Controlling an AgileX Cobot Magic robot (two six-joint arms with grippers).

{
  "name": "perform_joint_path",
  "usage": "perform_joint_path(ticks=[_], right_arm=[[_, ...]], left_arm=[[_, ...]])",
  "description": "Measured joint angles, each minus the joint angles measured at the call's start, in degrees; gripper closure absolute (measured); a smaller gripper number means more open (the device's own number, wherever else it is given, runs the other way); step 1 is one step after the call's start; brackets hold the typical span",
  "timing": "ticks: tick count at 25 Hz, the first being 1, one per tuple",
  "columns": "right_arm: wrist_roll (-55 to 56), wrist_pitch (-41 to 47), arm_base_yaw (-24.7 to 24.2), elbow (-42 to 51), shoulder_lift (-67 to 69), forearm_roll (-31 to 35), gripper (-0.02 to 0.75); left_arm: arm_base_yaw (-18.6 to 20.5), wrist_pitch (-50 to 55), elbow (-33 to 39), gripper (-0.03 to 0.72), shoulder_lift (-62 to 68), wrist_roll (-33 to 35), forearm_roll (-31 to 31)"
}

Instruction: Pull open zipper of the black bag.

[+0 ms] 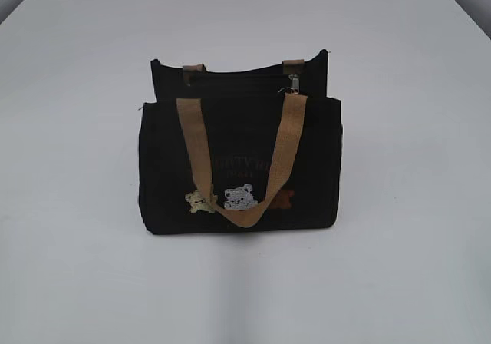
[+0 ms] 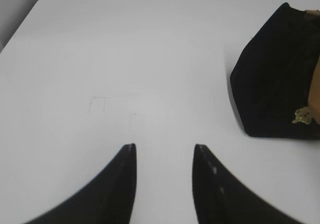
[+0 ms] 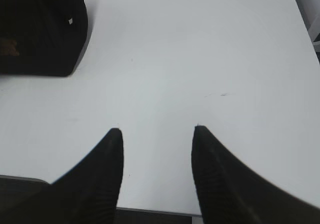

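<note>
Black bag (image 1: pixel 238 167): a small boxy tote of matte black fabric is seen standing upright at the middle of the white tabletop (image 1: pixel 77 282), front panel toward the exterior camera.
Handles (image 1: pixel 196 148): flat tan webbing straps are shown; the front loop is draped down over the bag's front, and two short stubs of the rear strap rise behind its top edge.
Front panel: faint grey lettering is stitched above three small embroidered bears (image 1: pixel 239 197), cream, grey-white and brown, partly crossed by the strap.
Zipper (image 1: pixel 292 84): a thin black line is run along the bag's top edge, with a small silver metal pull seen near the bag's right end.
Left tool (image 2: pixel 164 151): two dark tapered fingers are held apart over bare tabletop, left of the bag; nothing is gripped.
Right tool (image 3: pixel 156 134): ribbed dark fingers are spread apart, empty, right of the bag.
</note>
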Motion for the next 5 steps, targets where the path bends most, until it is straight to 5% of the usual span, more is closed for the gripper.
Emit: perform_joint_path(ticks=[5], right_arm=[[0.0, 0.0, 0.0, 0.0, 0.0, 0.0, 0.38]], left_arm=[[0.0, 0.0, 0.0, 0.44, 0.0, 0.0, 0.0]])
